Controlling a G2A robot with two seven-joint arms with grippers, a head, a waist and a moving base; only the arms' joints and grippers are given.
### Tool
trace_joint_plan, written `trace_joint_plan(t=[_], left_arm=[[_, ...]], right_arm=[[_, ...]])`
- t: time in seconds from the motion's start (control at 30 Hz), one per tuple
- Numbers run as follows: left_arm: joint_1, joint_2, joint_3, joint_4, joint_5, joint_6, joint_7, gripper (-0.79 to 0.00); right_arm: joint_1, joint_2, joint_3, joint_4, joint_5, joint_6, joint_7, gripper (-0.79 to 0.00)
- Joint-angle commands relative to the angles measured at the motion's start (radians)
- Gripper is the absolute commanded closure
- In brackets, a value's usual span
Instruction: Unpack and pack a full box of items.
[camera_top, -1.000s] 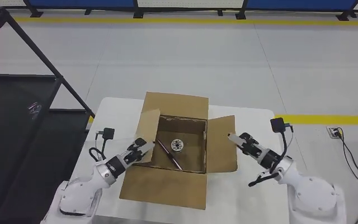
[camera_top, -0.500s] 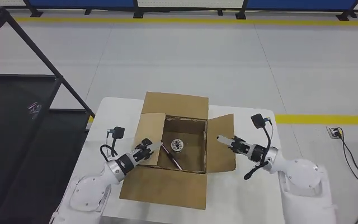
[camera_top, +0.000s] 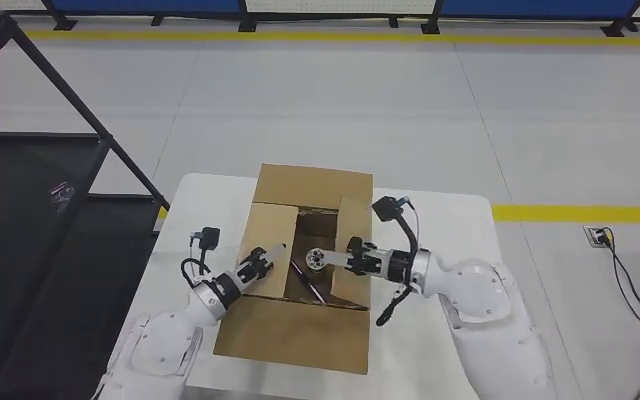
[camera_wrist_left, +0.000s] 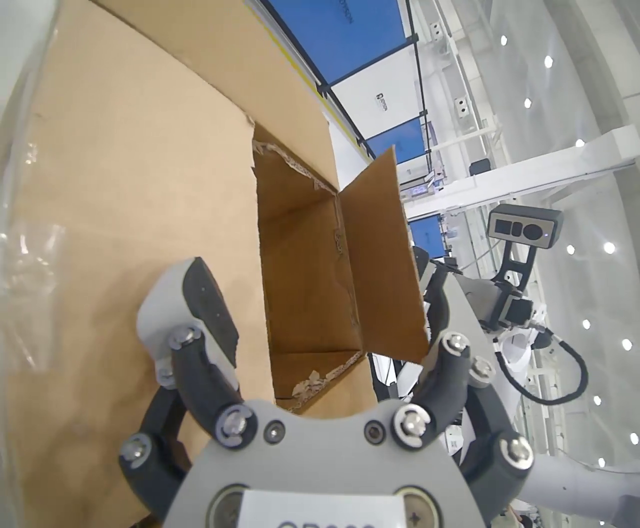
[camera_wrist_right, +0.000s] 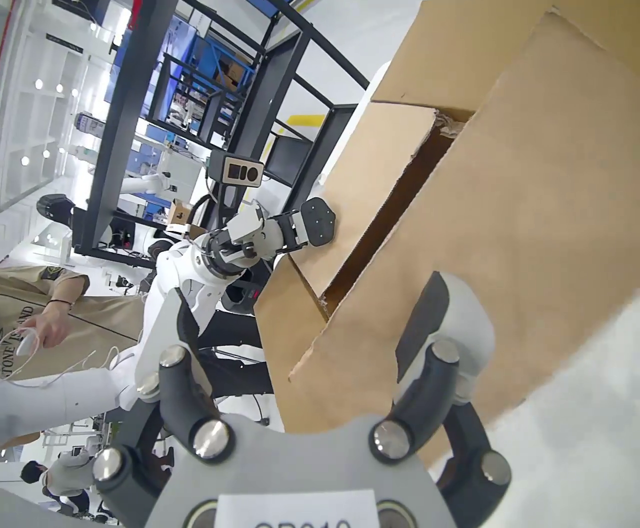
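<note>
A two-armed robot works on a cardboard box (camera_top: 322, 228) at the middle of a white table (camera_top: 440, 230), the left gripper (camera_top: 257, 262) and right gripper (camera_top: 353, 257) set against opposite side flaps. Both sets of jaws stand spread and grasp nothing: in the left wrist view the outer back of one finger (camera_wrist_left: 210, 305) lies on the face of the left flap (camera_top: 268, 235), and in the right wrist view a finger (camera_wrist_right: 450, 320) rests likewise on the right flap (camera_top: 355, 220). The spread pose looks chosen for pushing, not lifting, with the outer back of a finger bearing on the cardboard so that each flap tips inward over the opening. Between the two grippers and below them, on the box floor, lie a small round white part (camera_top: 317, 259) and, just beside it toward the left gripper, a dark slender rod (camera_top: 305, 282); both are apart from either set of jaws. The contents sit low and central, likely so the flaps can swing over them without catching. The far flap (camera_top: 315, 185) and near flap (camera_top: 295, 338) lie folded outward, beyond and short of the grippers. Judged from this, the packing end of the task is in hand, with the side flaps partly turned in and the long flaps not yet closed.
</note>
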Motion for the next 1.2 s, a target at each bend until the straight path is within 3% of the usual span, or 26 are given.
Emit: trace_joint_plan(t=[0.0,0.27,0.47,0.8,1.0,1.17], left_arm=[[-0.005,-0.001,0.008,0.006,-0.002,0.019,0.016,-0.785],[-0.019,-0.004,0.032,0.016,0.005,0.054,0.042,-0.785],[-0.022,-0.004,0.040,0.022,-0.003,0.063,0.043,-0.785],[-0.011,-0.004,0.024,0.016,-0.043,0.063,0.081,-0.785],[0.020,0.003,-0.039,-0.057,-0.093,0.041,0.086,-0.785],[0.084,0.018,-0.160,-0.142,-0.163,-0.003,0.045,-0.785]], right_arm=[[0.027,-0.003,-0.038,0.045,-0.024,0.019,-0.028,-0.785],[0.057,-0.007,-0.126,0.118,-0.100,0.006,-0.126,-0.785],[0.055,-0.004,-0.162,0.118,-0.187,0.069,-0.173,-0.785],[0.065,-0.002,-0.179,0.141,-0.167,0.086,-0.196,-0.785],[0.053,0.007,-0.155,0.082,-0.144,0.065,-0.193,-0.785],[0.049,0.013,-0.147,0.018,-0.187,0.102,-0.196,-0.785]])
